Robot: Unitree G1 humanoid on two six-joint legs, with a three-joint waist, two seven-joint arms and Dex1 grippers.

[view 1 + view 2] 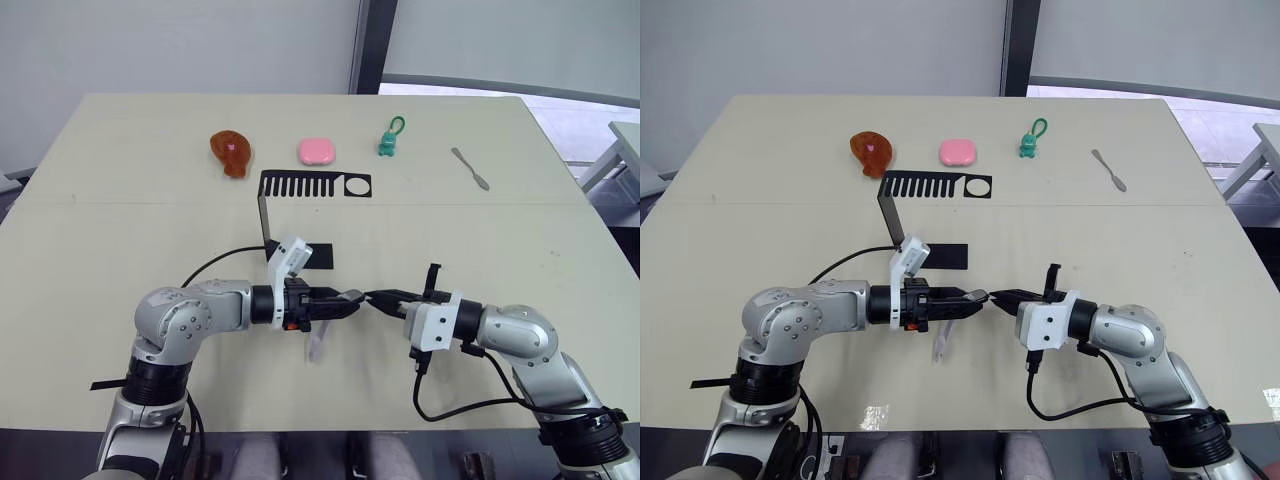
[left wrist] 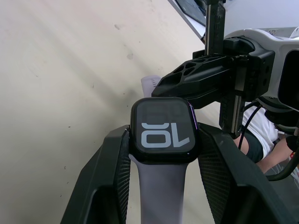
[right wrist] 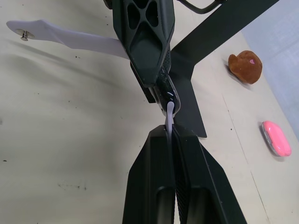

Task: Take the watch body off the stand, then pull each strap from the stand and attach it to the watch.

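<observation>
Your left gripper (image 1: 352, 299) is clamped on the watch body (image 2: 162, 129), one strap (image 2: 156, 186) already hanging off it, while your right gripper (image 3: 170, 122) pinches the second strap (image 3: 170, 112) edge-on right at the case, above the table (image 1: 120, 200) in front of the stand (image 1: 312, 186).

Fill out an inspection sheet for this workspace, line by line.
Surface: pale beige table, a seam across it.
Job's things: black comb-slotted metal stand, slots bare; black rounded-square watch body with one pale lavender strap attached; second pale strap meeting the watch.
Clutter: brown drumstick toy, pink oval case, green keychain figure, grey metal spatula tool.
Grippers: left gripper clamps the watch body; right gripper pinches the second strap.
Cables: black cable looping from the right wrist.
Surroundings: grey wall.
</observation>
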